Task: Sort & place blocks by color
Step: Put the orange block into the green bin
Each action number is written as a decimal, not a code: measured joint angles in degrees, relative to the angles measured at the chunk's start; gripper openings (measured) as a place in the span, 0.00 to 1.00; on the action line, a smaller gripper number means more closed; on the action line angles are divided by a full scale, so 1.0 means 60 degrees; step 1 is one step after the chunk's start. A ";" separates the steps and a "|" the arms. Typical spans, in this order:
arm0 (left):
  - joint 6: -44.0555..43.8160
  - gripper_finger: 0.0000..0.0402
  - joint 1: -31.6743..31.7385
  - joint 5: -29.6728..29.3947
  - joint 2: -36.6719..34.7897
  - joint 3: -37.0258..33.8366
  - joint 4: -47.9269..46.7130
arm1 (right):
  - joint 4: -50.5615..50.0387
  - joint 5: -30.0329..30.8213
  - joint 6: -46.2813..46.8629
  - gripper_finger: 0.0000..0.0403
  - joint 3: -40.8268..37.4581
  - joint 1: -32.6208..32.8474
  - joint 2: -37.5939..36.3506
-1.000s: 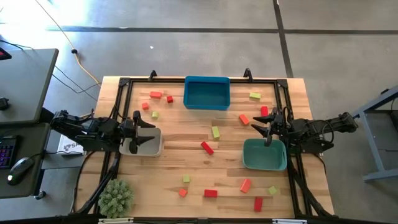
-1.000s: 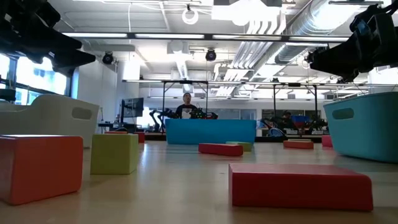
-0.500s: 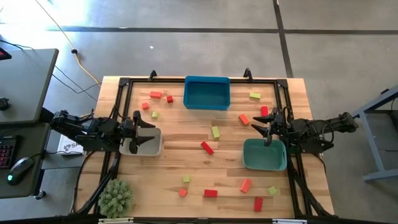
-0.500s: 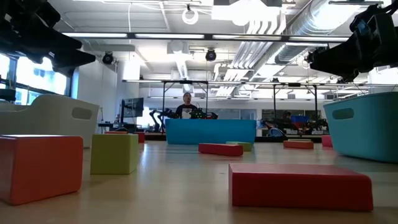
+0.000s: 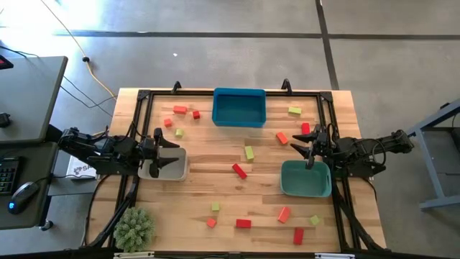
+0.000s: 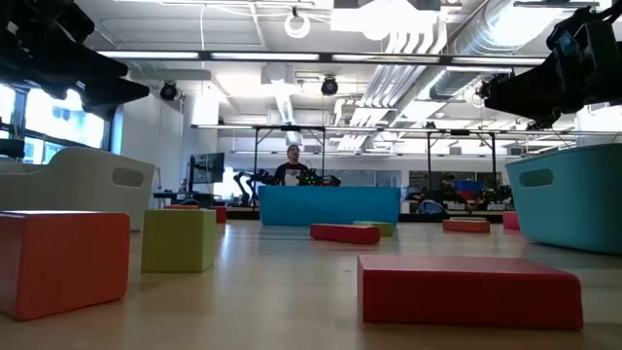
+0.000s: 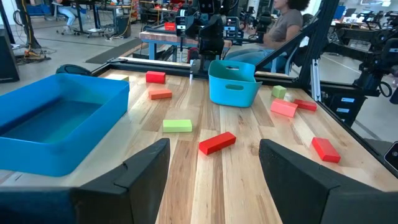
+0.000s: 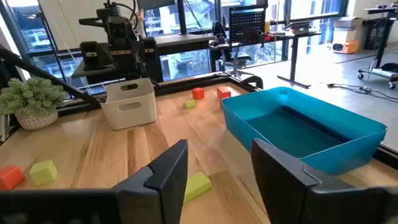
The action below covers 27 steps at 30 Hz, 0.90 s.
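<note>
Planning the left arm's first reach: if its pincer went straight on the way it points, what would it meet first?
That's unclear: the red block at mid-table lies between the open left pincer's fingers in its wrist view, but it is well beyond and below them, and whether the pincer would meet it or pass over it can't be told. The green block lies just off the middle of that gap in the view.

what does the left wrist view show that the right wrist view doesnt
Only the left wrist view shows the teal tray with the right arm behind it, the red oblong block at mid-table, more red blocks beyond, and a seated person.

Only the right wrist view shows the beige tray, the left arm behind it, the plant ball, and an orange-red block beside a yellow-green cube.

Both show the blue tray, empty as far as visible, a yellow-green oblong block near it, and open dark fingers in front.
</note>
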 joint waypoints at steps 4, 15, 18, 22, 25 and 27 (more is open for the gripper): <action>-0.0001 0.59 0.0004 0.0000 -0.0002 0.0000 0.0001 | 0.0004 0.0064 -0.0004 0.41 0.0001 0.0000 0.0000; 0.0000 0.59 0.0002 0.0001 -0.0001 0.0000 0.0001 | 0.0070 -0.0010 0.1249 0.41 -0.0007 -0.0002 0.0000; 0.0000 0.59 0.0003 0.0001 -0.0001 0.0000 0.0002 | 0.0078 0.0098 0.1797 0.41 -0.0007 -0.0004 0.0000; 0.0000 0.59 0.0003 0.0003 0.0000 0.0000 0.0004 | 0.0204 0.0019 0.1753 0.41 -0.0007 -0.0004 0.0000; 0.0000 0.59 0.0000 0.0000 0.0000 0.0000 0.0000 | 0.0921 -0.0028 0.2198 0.41 -0.0007 -0.0004 0.0000; -0.0001 0.59 0.0003 0.0002 0.0000 0.0000 0.0003 | 0.1707 0.0013 0.2221 0.41 -0.0007 -0.0004 0.0000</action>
